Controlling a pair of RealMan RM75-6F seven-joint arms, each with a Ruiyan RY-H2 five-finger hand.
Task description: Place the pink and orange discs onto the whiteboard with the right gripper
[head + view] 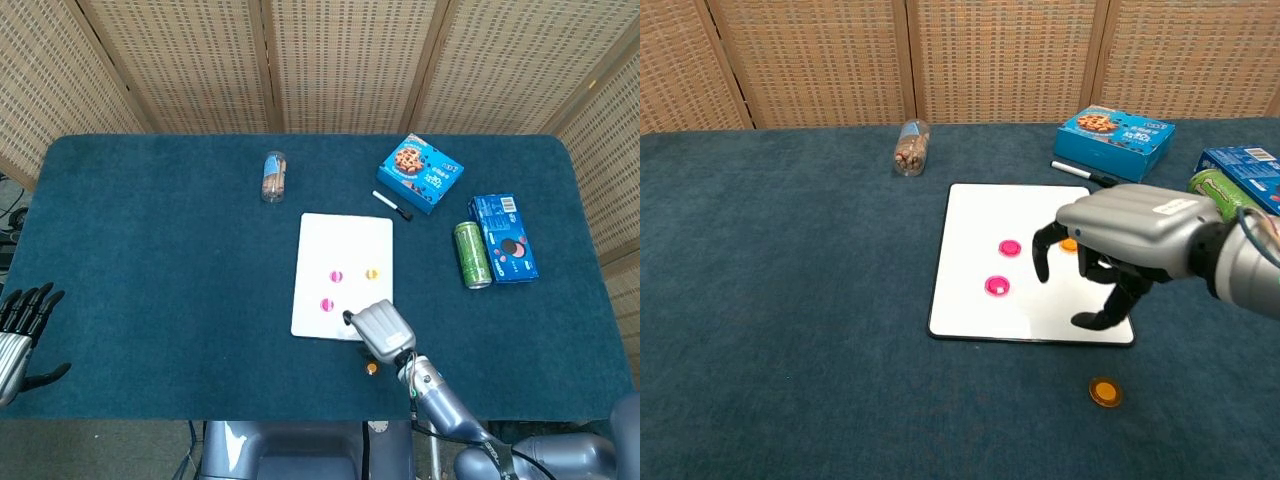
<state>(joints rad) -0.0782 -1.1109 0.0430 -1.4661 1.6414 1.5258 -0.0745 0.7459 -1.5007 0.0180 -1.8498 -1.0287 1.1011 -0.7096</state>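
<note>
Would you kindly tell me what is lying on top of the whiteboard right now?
On the whiteboard lie two pink discs and one orange disc. The right robot hand hovers over its near right corner, hiding that patch.
</note>
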